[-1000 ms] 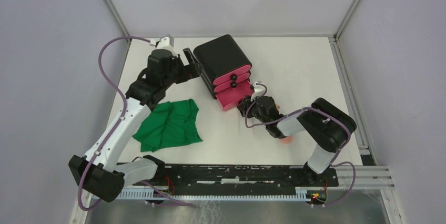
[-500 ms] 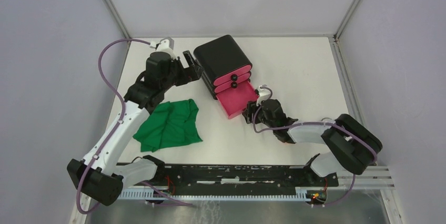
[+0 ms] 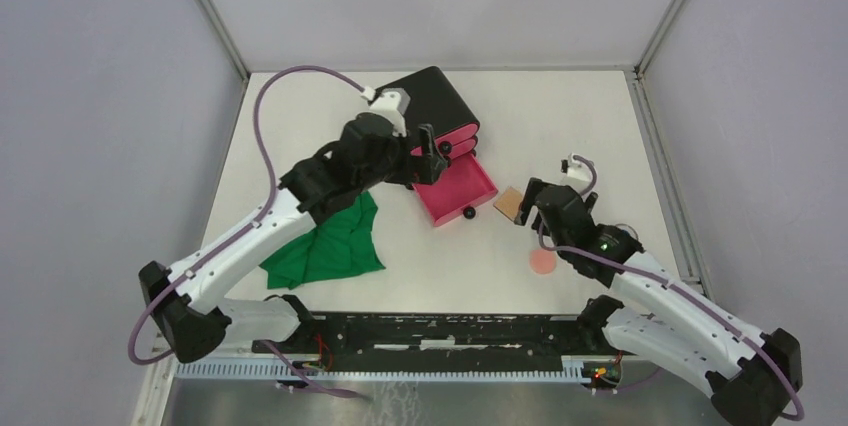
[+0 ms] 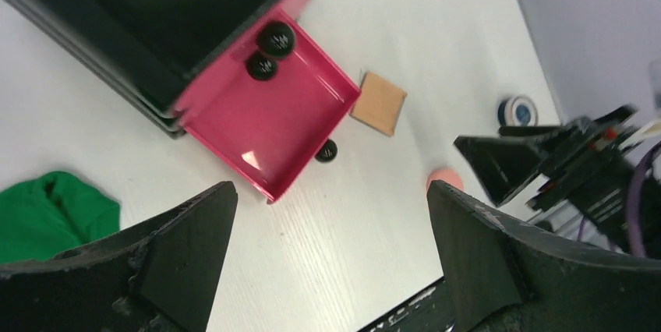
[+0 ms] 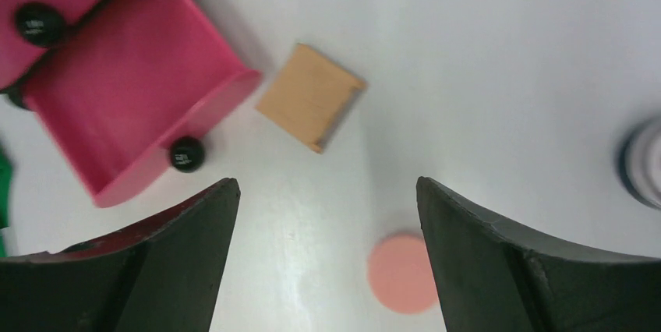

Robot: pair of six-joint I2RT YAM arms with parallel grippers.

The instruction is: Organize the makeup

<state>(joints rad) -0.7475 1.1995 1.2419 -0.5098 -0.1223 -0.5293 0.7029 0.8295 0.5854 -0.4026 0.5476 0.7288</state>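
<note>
The tan square pad point(image 3: 508, 203) point(image 5: 309, 97) point(image 4: 378, 104) lies flat on the table just right of the open pink drawer point(image 3: 455, 189) point(image 5: 132, 83) point(image 4: 265, 118). The pink round puff point(image 3: 543, 261) point(image 5: 401, 271) point(image 4: 444, 178) lies nearer the front. A small round compact point(image 4: 517, 110) point(image 5: 643, 162) sits further right. My right gripper point(image 3: 535, 208) point(image 5: 326, 188) hovers open above the table between pad and puff, holding nothing. My left gripper point(image 3: 425, 154) point(image 4: 329, 192) hangs open and empty over the drawer's back left corner. The drawer's inside shows nothing in it.
The black box point(image 3: 425, 111) with pink drawers stands at the back centre, its two upper drawers closed. A green cloth point(image 3: 325, 241) lies crumpled at the left under the left arm. A black rail point(image 3: 450, 331) runs along the near edge.
The right gripper pulled the bottom drawer out, opened, and moved back to the right, uncovering pad and puff. The left arm swung from the box's left side to above the drawer.
</note>
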